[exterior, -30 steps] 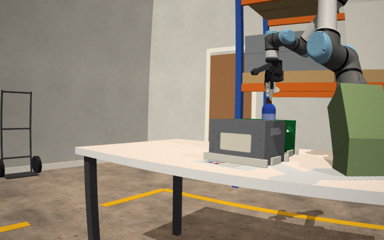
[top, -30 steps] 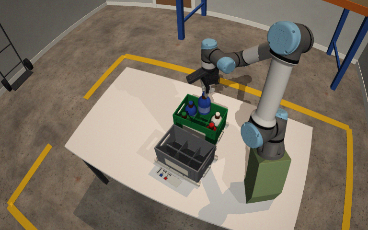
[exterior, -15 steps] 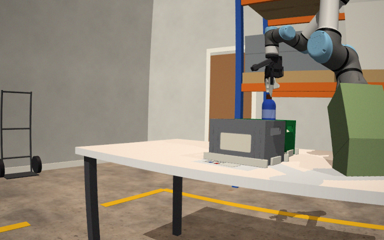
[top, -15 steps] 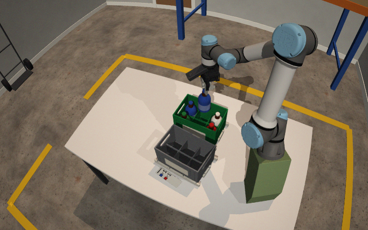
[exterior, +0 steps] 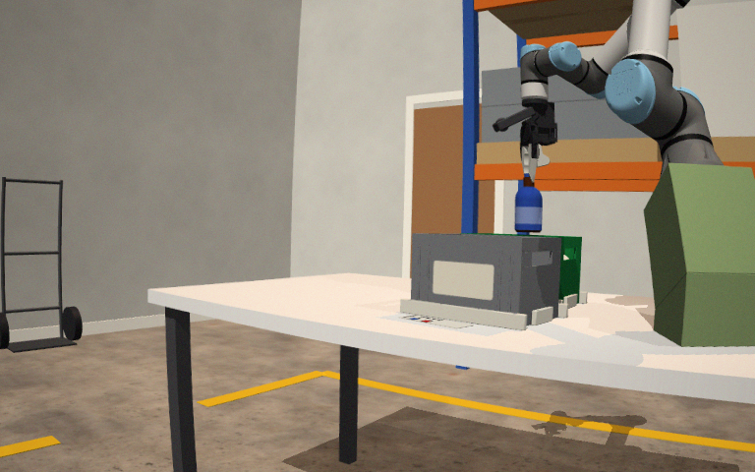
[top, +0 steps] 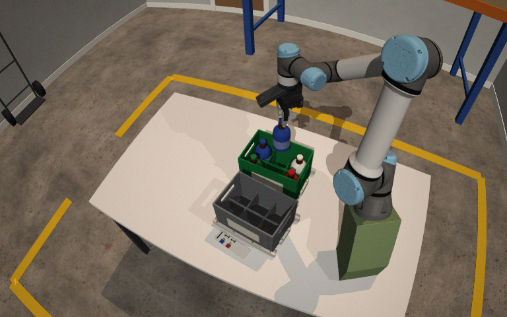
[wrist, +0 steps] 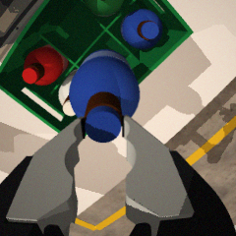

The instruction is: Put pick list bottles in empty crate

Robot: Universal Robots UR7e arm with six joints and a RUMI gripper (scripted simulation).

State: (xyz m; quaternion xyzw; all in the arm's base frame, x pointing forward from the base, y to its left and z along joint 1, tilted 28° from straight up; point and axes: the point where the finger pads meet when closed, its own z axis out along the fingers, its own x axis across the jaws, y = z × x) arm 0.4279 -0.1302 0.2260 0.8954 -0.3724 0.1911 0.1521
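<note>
My gripper [top: 282, 119] is shut on the neck of a blue bottle [top: 280, 137] with a pale blue label and holds it upright above the green crate [top: 275, 161]. The bottle's base is about level with the crate's rim in the side view [exterior: 527, 208]. In the wrist view the fingers clamp the blue cap. In the green crate stand another blue bottle [top: 263, 148], a green one [top: 253, 158], a white one [top: 298, 163] and a red one [top: 291, 173]. The grey crate [top: 255, 211] is empty. The pick list [top: 232, 244] lies in front of it, with a blue and a red mark.
The arm's green base block [top: 367, 244] stands on the table right of the crates. Blue and orange shelving [exterior: 556, 111] stands behind the table. A hand truck [exterior: 32, 266] stands by the far wall.
</note>
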